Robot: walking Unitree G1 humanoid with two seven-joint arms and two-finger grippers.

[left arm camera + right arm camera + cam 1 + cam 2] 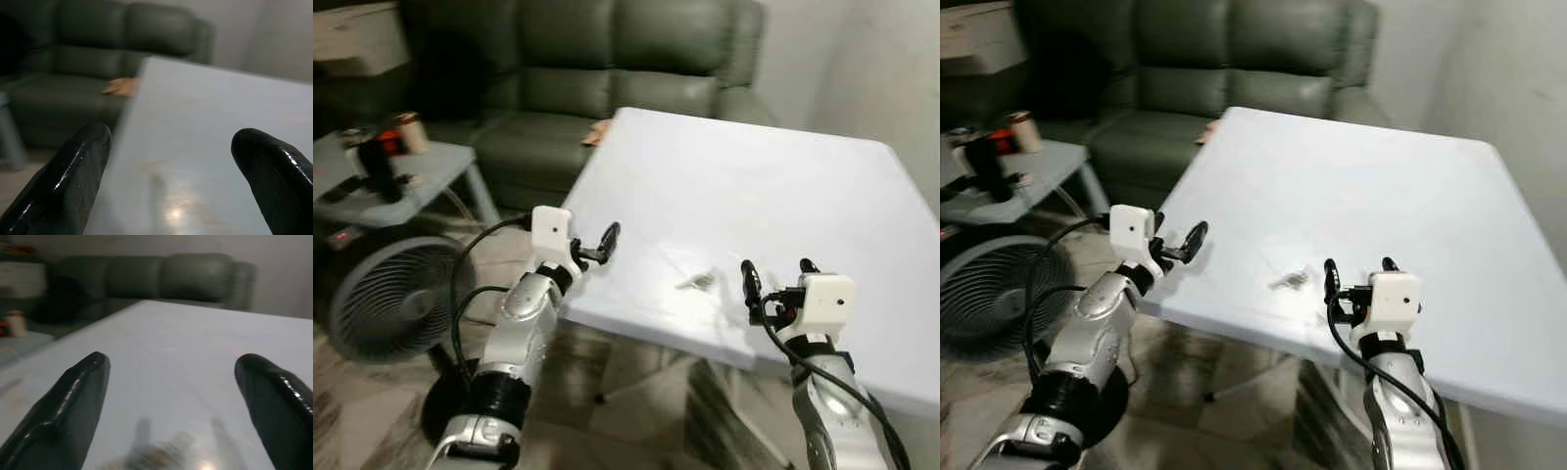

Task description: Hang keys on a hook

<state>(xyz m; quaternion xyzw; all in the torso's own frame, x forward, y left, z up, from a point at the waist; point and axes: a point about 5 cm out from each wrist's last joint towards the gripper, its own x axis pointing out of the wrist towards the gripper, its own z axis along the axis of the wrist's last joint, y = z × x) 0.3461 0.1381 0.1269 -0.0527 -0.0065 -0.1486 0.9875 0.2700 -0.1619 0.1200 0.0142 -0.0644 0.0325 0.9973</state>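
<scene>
Keys on white counter, both grippers released, nothing held.

Keys (697, 281), a small metallic bunch, lie flat near the counter's (754, 186) near edge, between the two grippers. Right gripper (776, 275) hovers over the near edge at 3 o'clock of the keys, fingers (73, 406) spread apart, keys blurred just ahead of them. Left gripper (590, 245) sits at the counter's left edge, at 9 o'clock of the keys, fingers (68, 181) spread. Counter top is smooth, matte, round-cornered, with wide bare surface at 12 o'clock. Green leather sofa (607, 59) behind it; floor fan (396, 299) and cluttered grey side table (401, 186) to the left.
</scene>
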